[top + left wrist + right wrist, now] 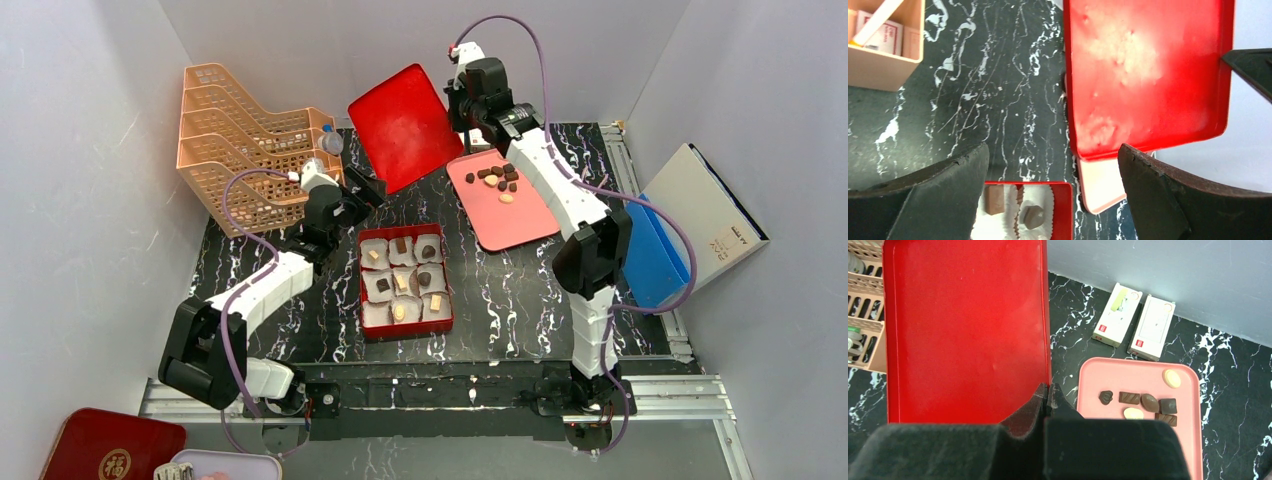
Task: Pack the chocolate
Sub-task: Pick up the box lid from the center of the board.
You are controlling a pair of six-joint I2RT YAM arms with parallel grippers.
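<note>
An open red box point(362, 290) with white paper cups sits mid-table, and several cups hold chocolate pieces point(400, 283). Two of these pieces point(1032, 216) show in the left wrist view. More dark and pale chocolates point(497, 180) lie on a pink tray point(510, 215), also seen in the right wrist view point(1140, 402). My right gripper point(462, 100) is shut on the right edge of the red lid point(963, 330), holding it tilted up at the back. My left gripper point(362, 192) is open and empty, just below the lid's lower left corner and behind the box.
Peach plastic baskets point(240, 140) stand at the back left with a bottle point(330, 140) beside them. Two small white cartons point(1135, 322) lie behind the pink tray. A blue and white box point(690, 220) leans at the right. A red tin point(100, 450) lies off the table, front left.
</note>
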